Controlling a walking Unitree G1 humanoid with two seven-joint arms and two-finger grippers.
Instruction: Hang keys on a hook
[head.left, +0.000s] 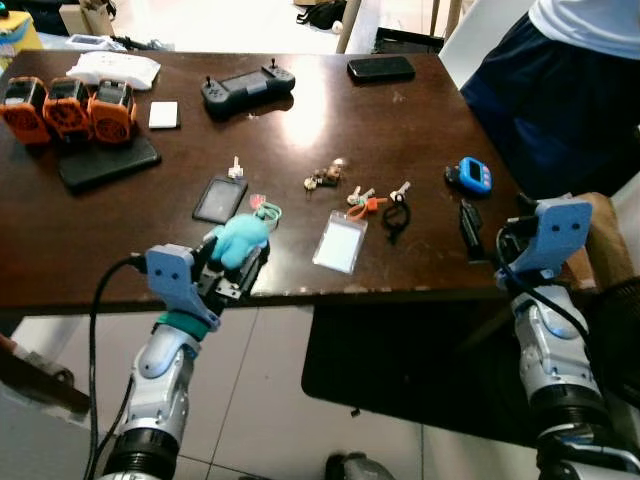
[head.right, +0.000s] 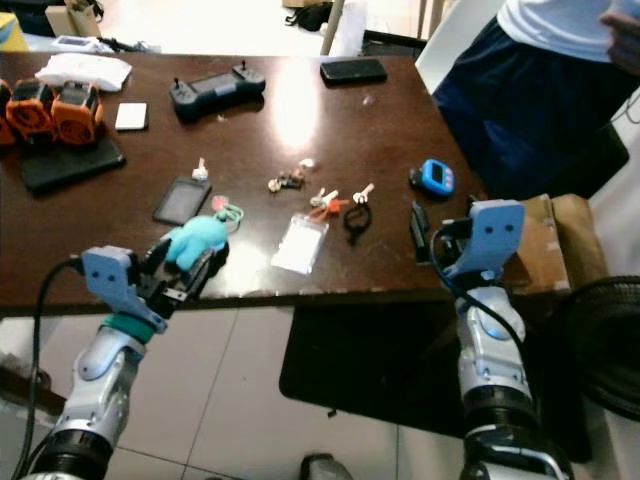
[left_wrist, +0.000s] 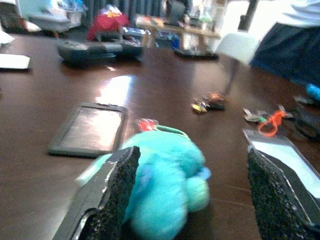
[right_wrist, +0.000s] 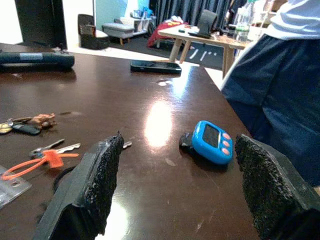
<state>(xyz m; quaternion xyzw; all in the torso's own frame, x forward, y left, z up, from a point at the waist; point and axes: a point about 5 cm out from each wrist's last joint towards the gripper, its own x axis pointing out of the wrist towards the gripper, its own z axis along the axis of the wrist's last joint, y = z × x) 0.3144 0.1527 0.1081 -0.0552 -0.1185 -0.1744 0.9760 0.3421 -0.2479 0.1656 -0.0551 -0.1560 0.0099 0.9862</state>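
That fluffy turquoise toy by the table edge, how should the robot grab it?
Probably around the turquoise plush keychain's soft body, from the near table edge. The open left gripper already straddles it; the flat green ring behind offers less to pinch.

Dark wood desk is pretty cluttered: three orange battery packs upper left, a black game controller and a phone along the top, a blue timer gadget mid right, a clear badge holder center. Person in dark shorts upper right.
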